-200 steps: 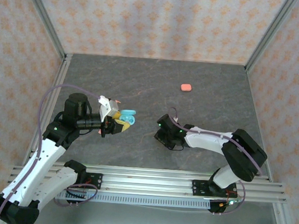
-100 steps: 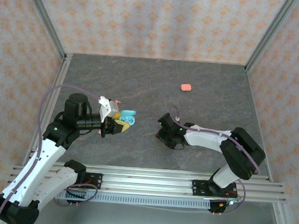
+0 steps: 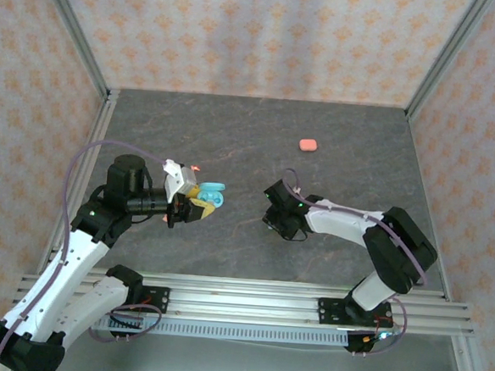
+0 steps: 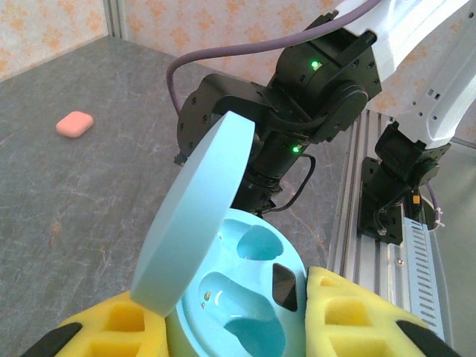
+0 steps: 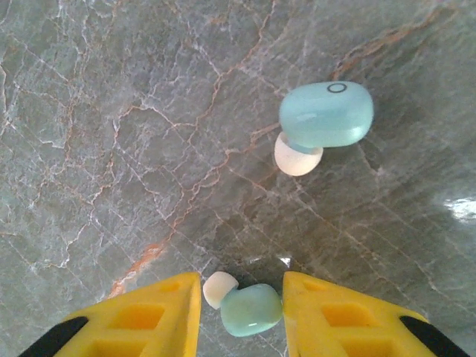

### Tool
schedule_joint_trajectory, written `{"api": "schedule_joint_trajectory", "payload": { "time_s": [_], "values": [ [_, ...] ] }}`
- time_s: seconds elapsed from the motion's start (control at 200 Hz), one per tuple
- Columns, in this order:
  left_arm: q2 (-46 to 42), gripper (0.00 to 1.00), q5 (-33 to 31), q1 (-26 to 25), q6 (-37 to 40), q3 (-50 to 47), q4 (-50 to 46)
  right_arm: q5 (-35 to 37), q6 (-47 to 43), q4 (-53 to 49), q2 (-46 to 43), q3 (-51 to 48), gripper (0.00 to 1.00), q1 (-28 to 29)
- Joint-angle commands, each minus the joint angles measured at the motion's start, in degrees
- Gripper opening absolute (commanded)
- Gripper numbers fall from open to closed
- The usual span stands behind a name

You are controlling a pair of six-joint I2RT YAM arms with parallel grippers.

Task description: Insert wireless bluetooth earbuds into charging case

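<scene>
Here we see the right gripper [image 5: 242, 305] part open around a teal earbud [image 5: 253, 310] at the bottom centre of its wrist view. The earbud lies in the gap between the two yellow pads [image 5: 327, 312], its teal body near the lower-right pad and its white ear tip toward the lower-left one. It is a small rounded nub, glossy teal, with a cream-white tip at one end. A second teal earbud [image 5: 326, 114] lies free on the grey marbled worktop [image 5: 111, 149] in the upper right of that frame, well apart from the gripper. It is an oval body marked with a small ring, its white tip below it.

The left gripper [image 4: 234, 321] is clamped on the teal charging case [image 4: 245, 297], low in the middle of its wrist view. The lid [image 4: 197, 216] stands tilted open to the left, and we see two hollow wells inside. A pink case [image 4: 74, 123] rests shut on the worktop in the upper left of that frame.
</scene>
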Motion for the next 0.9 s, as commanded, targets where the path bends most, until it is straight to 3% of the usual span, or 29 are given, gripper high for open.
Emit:
{"api": "schedule_joint_trajectory", "payload": {
  "time_s": [0.0,0.585,0.896],
  "values": [
    [-0.1,0.08,-0.3,0.5,1.1,-0.3,0.4,0.7,-1.8,-0.5,1.3,1.9,0.35,-0.2],
    [-1.3,0.08,-1.3,0.5,1.5,-0.6,-1.0,-0.2,-10.7,-6.7,7.6,15.0,0.36,-1.1],
    [-1.1,0.08,-1.0,0.5,1.7,-0.9,-0.4,-0.1,-5.3,-8.0,0.7,7.4,0.35,-1.1]
  ]
}}
